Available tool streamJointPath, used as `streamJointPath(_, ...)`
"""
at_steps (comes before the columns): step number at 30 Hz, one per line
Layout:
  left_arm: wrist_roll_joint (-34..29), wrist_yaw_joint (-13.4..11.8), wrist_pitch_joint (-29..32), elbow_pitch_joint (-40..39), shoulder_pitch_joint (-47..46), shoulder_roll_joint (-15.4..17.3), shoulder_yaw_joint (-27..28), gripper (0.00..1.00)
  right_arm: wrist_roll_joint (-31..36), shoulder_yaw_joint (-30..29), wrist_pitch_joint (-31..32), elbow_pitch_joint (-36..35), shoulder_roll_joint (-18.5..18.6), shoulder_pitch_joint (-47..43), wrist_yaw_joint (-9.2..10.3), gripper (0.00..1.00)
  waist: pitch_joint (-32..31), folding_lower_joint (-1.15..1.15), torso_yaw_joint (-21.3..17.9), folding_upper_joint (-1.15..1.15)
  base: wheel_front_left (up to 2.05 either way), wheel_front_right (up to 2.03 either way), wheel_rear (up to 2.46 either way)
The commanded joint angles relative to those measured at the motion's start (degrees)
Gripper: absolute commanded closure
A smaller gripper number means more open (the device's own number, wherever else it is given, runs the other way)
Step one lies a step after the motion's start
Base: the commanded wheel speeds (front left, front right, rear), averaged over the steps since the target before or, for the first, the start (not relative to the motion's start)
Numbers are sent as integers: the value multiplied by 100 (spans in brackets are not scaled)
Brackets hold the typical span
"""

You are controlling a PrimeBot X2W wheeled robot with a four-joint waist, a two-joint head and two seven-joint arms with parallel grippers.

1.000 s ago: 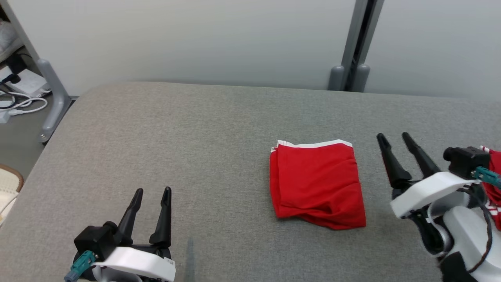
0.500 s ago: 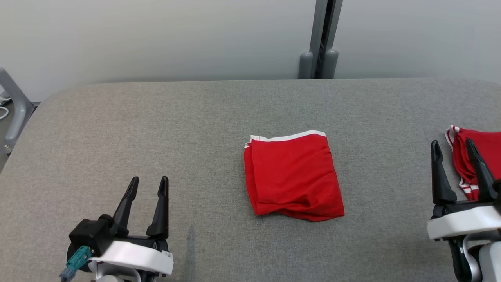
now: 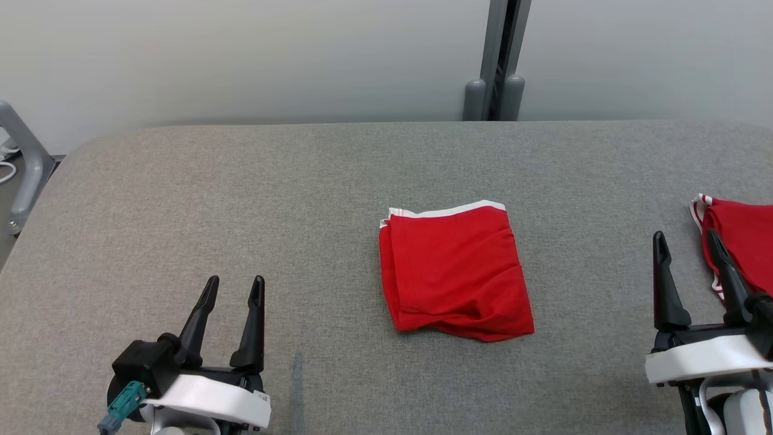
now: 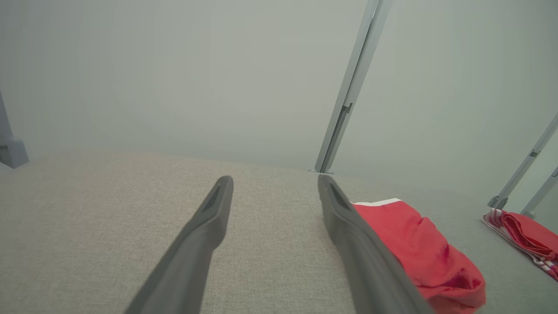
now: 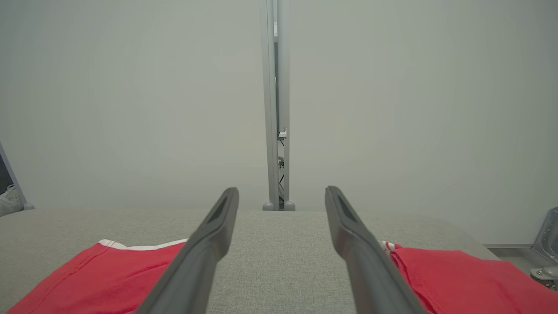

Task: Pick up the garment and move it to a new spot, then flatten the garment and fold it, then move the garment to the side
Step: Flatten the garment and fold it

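**A:** Where is the folded red cloth garment [image 3: 456,272] with the white band?

**B:** It lies flat on the grey fabric-covered counter [image 3: 241,193], about the middle, with the white band toward the far edge. Neither arm touches it.

**A:** And the left end effector [image 3: 235,281]?

**B:** It is at the near left in the head view, above the counter and well apart from the garment. Its two dark fingers stand apart with nothing between them. The left wrist view shows bare grey fabric in the gap, and the garment lies off beyond the right-hand finger.

**A:** The right end effector [image 3: 686,235]?

**B:** It is at the near right, with its fingers also spread and empty. It sits between the folded garment and a second red cloth piece [image 3: 740,238] with white stripes at the counter's right edge. Its outer finger overlaps that piece in the head view, but I cannot tell whether they touch.

**A:** What is behind?

**B:** A pale wall [image 3: 241,54], and a grey upright metal post [image 3: 496,60] just beyond the far edge.
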State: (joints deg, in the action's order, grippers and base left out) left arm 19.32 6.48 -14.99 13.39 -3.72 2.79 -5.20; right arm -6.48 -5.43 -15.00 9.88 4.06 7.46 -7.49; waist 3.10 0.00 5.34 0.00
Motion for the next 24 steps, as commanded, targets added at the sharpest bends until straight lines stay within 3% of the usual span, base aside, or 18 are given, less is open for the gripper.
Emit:
streamJointPath(1,-18,1,-15,3,26,27,-5,0,40,-14,-31,-14,0,-53,0,0,-4,0,29,0,0,0,0)
streamJointPath(6,0,4,-15,10,48,26,-35,0,-221,-43,-30,34,-35,25,0,0,-1,0,65,0,0,0,0)
streamJointPath(24,52,-36,-15,31,24,26,-94,0,-123,-12,-30,19,-65,55,0,0,22,0,158,0,0,0,0)
